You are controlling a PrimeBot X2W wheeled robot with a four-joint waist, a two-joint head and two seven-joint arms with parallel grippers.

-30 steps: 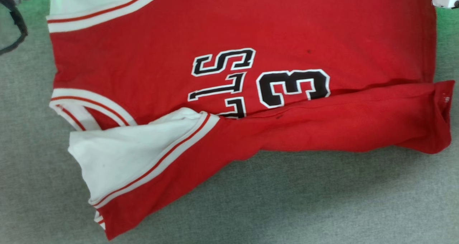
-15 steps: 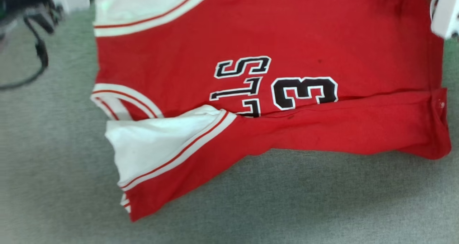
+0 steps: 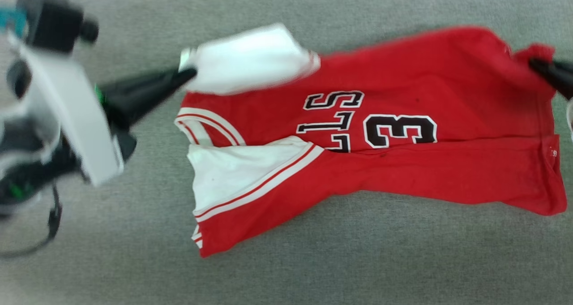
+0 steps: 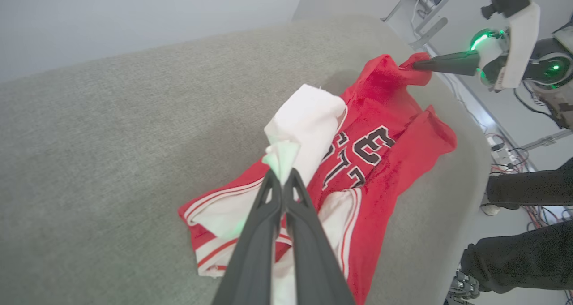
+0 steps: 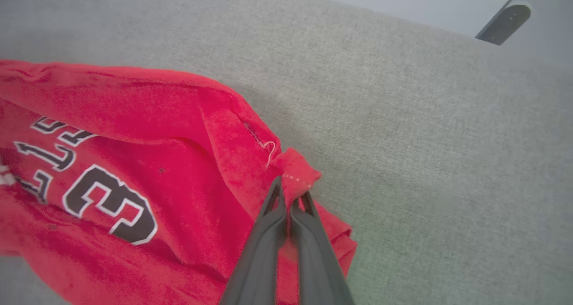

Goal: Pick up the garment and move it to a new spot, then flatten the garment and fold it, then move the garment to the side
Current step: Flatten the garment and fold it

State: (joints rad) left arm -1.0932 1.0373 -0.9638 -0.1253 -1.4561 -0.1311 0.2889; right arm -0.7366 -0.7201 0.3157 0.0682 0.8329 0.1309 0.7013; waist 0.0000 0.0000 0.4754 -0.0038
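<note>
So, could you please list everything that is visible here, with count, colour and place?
jersey: one, red with white trim and a black 3, lying partly folded on the grey surface.
grey surface: one, grey fabric, under the jersey.
person's legs: two, dark trousers, beside the surface in the left wrist view.
cables: several, mixed colours, on the floor past the surface.
left hand: one, dark fingers, shut on a white fold of the jersey.
right hand: one, dark fingers, shut on a red corner of the jersey.
</note>
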